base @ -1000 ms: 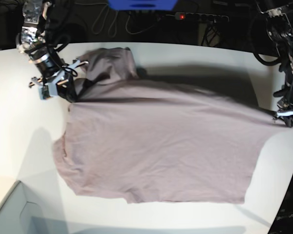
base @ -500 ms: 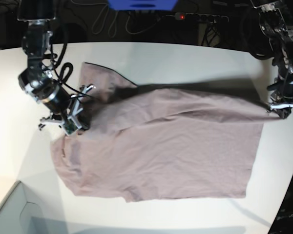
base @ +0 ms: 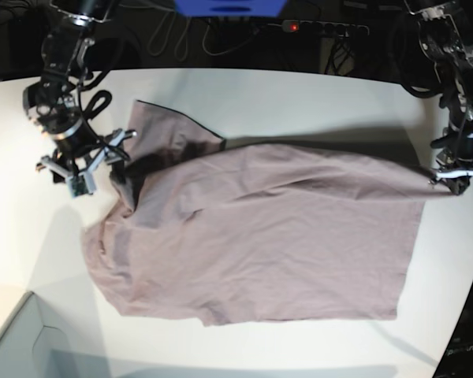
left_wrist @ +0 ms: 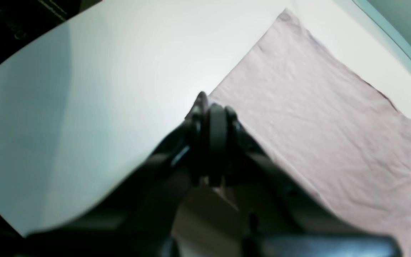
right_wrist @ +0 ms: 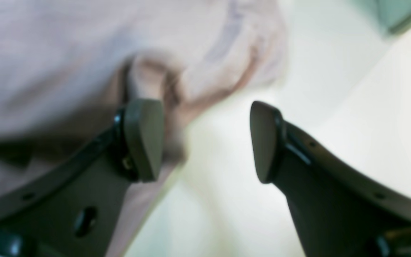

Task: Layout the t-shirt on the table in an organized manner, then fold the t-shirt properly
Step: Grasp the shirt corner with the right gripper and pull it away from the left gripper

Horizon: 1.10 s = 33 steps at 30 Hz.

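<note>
The mauve t-shirt [base: 260, 236] lies spread across the white table [base: 299, 94], its neck end to the left and one sleeve [base: 169, 130] lying toward the back. In the base view my right gripper [base: 106, 165] stands open at the shirt's left shoulder. The right wrist view shows its fingers [right_wrist: 145, 139] wide apart, with a bunched fold of t-shirt [right_wrist: 148, 75] just beyond the left pad and bare table [right_wrist: 334, 89] between them. At the table's right edge my left gripper [base: 453, 181] is shut on the shirt's corner, and the cloth runs taut from it. The left wrist view shows the left gripper [left_wrist: 209, 107] pinching that corner of the t-shirt [left_wrist: 316, 117].
A grey box corner [base: 16, 346] sits at the front left of the table. Cables and a power strip [base: 323, 27] lie behind the table's far edge, beside a blue object [base: 229, 8]. The table's curved edge runs close behind the left gripper.
My right gripper has opened and let go of the shirt's shoulder, then drawn back and to the left. The sleeve has settled onto the table. The left gripper keeps its hold.
</note>
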Available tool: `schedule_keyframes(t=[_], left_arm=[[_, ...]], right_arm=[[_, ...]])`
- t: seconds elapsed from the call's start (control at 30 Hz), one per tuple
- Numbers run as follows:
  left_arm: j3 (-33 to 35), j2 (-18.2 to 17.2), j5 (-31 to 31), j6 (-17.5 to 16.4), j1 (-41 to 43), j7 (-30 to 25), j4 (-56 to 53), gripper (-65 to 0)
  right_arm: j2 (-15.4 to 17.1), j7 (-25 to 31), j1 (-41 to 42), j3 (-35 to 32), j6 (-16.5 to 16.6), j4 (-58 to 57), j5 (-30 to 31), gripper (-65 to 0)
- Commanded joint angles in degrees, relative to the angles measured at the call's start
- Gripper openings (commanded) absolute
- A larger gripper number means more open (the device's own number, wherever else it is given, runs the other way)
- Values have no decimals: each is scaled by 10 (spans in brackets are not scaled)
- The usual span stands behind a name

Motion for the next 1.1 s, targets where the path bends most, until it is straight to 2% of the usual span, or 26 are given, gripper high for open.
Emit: schedule_keyframes(t=[0.0, 0.2, 0.43, 0.6, 0.7, 0.9, 1.07], left_arm=[[-2, -8, -1, -3, -5, -16, 10, -649], [-2, -8, -1, -3, -5, -16, 10, -649], [-2, -8, 0, -3, -5, -16, 10, -649], [-2, -8, -1, -3, -2, -16, 10, -649], [-2, 0, -1, -3, -2, -16, 10, -649], [-2, 3, -1, -3, -1, -16, 10, -649], [-2, 4, -1, -3, 0, -15, 10, -649]], right_arm=[[-5, 16, -7, 0, 1, 10, 10, -269], [-44, 16, -48, -5, 1, -11, 11, -269], [-43, 16, -17, -14, 1, -87, 9, -269], [-28, 15, -20, -14, 1, -102, 9, -277], [-16, 15, -26, -14, 1, -116, 9, -363], [-5, 16, -70, -13, 1, -114, 9, -650], [-8, 21, -141, 0, 1, -14, 12, -650]])
